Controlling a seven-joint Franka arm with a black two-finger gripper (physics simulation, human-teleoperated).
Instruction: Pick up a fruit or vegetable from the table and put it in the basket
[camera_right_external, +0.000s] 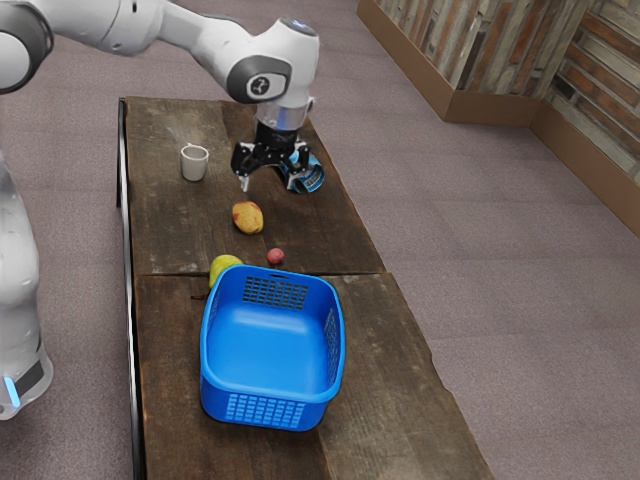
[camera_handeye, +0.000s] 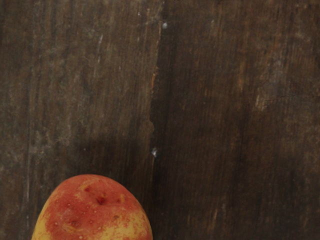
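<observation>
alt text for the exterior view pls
A white robot arm reaches over a wooden table, its black gripper open near a red-and-yellow fruit. A large blue basket stands by a yellow-green fruit and a small red one; a pale mug and a blue object are farther back.

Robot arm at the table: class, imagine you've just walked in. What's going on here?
A robot arm is holding its open hand above the table, near a red-and-yellow fruit. It has gripped nothing. That fruit, a small red one and a yellow-green one all lie outside the blue basket, so the job of putting one in is not yet done.
</observation>
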